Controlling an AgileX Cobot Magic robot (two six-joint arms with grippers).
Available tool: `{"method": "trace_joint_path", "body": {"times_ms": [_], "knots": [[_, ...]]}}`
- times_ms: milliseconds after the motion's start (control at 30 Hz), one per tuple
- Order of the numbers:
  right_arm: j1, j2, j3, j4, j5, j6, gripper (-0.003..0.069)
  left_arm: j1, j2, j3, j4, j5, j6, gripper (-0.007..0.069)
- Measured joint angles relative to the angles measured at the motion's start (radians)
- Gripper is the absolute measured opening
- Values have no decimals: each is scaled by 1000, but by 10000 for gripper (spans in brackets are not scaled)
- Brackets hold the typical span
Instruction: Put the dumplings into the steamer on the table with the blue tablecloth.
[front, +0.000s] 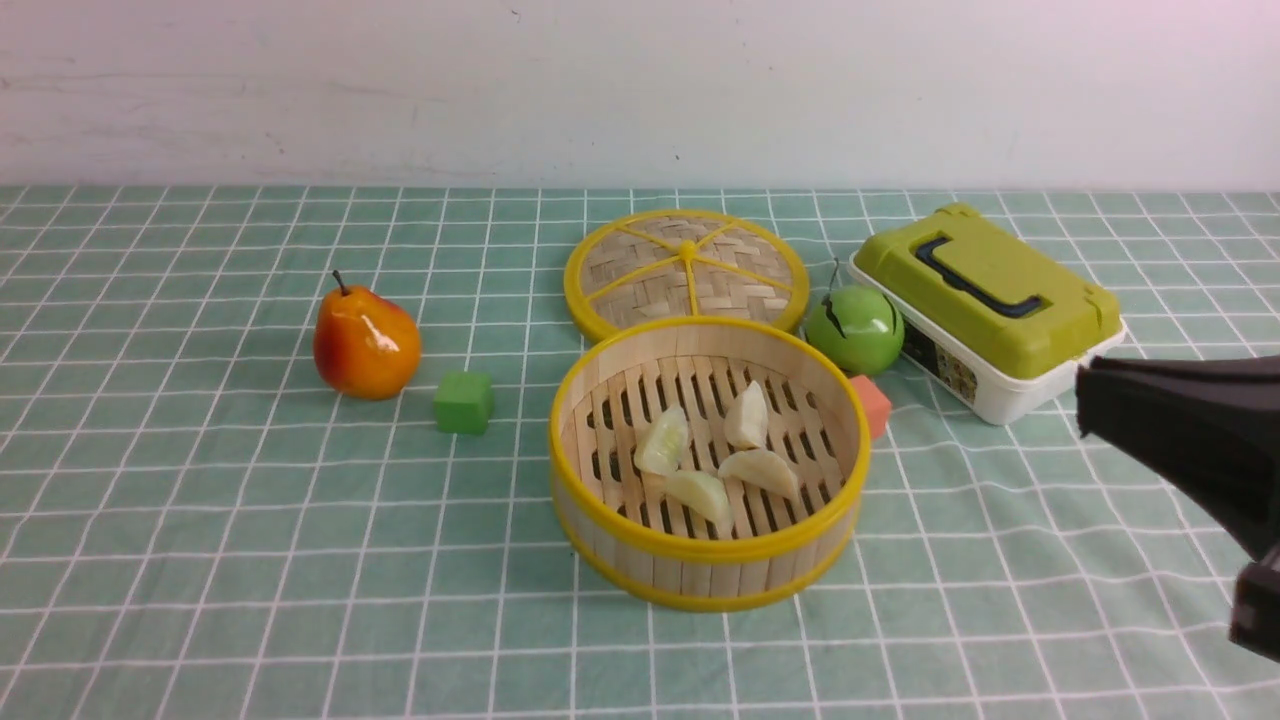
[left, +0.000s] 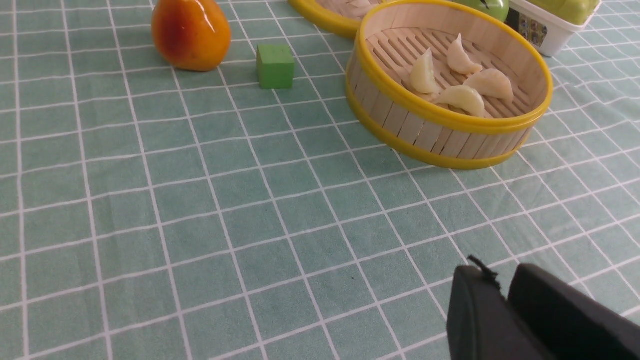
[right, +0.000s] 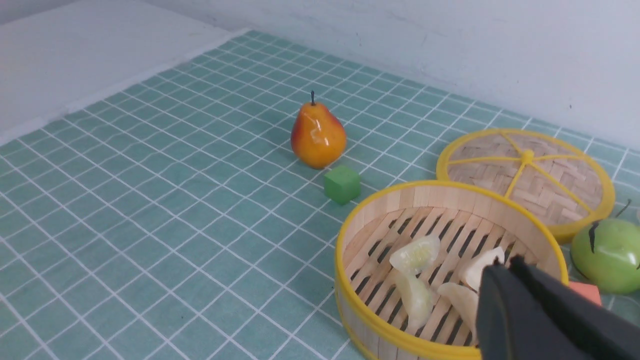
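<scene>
The left tool (left: 485, 274) shows only in its own wrist view, cut off at the corner, narrow and empty. On the cloth-covered surface (front: 200, 560) stand a pear (front: 365, 343) and a green cube (front: 464, 402). Right of them is the steamer (front: 700, 575), with all four dumplings (front: 760, 470) on its slats. It hides the near edge of the lid (front: 686, 265) and part of an orange block (front: 872, 403). At the far right, the right tool (front: 1085, 400) is closed on nothing and cut off by the frame.
</scene>
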Motion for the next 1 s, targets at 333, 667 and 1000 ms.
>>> {"method": "trace_joint_path", "body": {"times_ms": [333, 667, 1000], "knots": [[0, -44, 5, -1, 33, -1, -15, 0, 0, 0, 0, 0, 0, 99], [0, -47, 18, -1, 34, -1, -12, 0, 0, 0, 0, 0, 0, 101], [-172, -419, 496, -244, -311, 305, -22, 0, 0, 0, 0, 0, 0, 112]]}}
